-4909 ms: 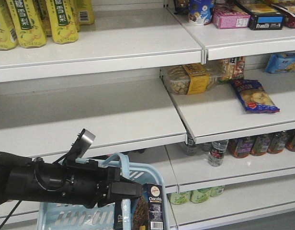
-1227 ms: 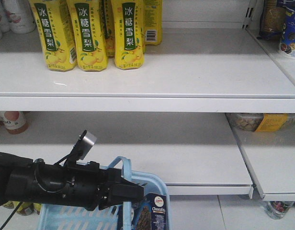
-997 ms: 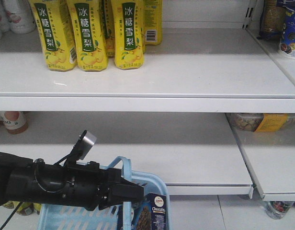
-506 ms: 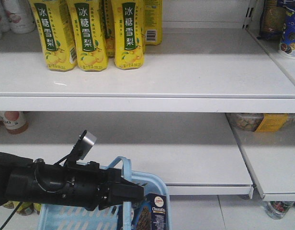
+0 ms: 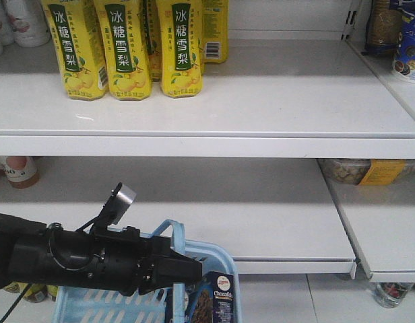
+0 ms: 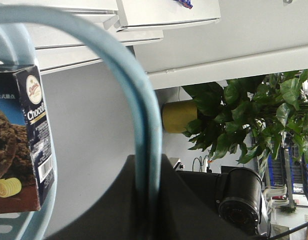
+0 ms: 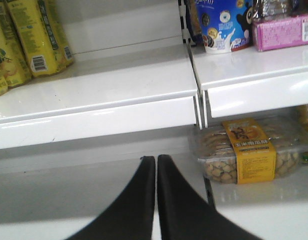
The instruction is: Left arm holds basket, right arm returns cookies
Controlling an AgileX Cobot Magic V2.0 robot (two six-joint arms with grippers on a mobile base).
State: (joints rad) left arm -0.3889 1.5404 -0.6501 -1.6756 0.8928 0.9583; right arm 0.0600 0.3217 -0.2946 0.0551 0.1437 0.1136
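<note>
Since nearly five seconds ago the view has swung along the aisle. The white steel shelf (image 5: 261,108) above the basket still carries the tall yellow drink cartons (image 5: 120,47). Over the last second nothing has visibly shifted.

Below that shelf, the slim black left arm (image 5: 73,259) reaches in from the left edge of the front view. Its pincer (image 5: 184,268) is closed on the curved hoop handle (image 6: 139,100) of the light blue slotted plastic shopping basket (image 5: 224,259). The left wrist view shows the handle running down into the dark jaws.

Inside the basket, against its right wall and just beside that pincer, stands the dark navy rectangular cookies box (image 5: 217,299). It is upright with its long axis vertical and leans only slightly. Its face shows chocolate-chip cookies, white "Chocolate" lettering, a round logo and a barcode (image 6: 24,140).

The right pincer (image 7: 156,190) has its two black tips pressed together with nothing between them. It points at the shelves above the basket, towards a clear tub with a yellow label (image 7: 249,150). Neither the box nor the basket shows in the right wrist view, so the box probably lies below that pincer. The left arm is nearer but occupied. The right pincer would have to spread, drop to the basket and take the box by its narrow top.
</note>
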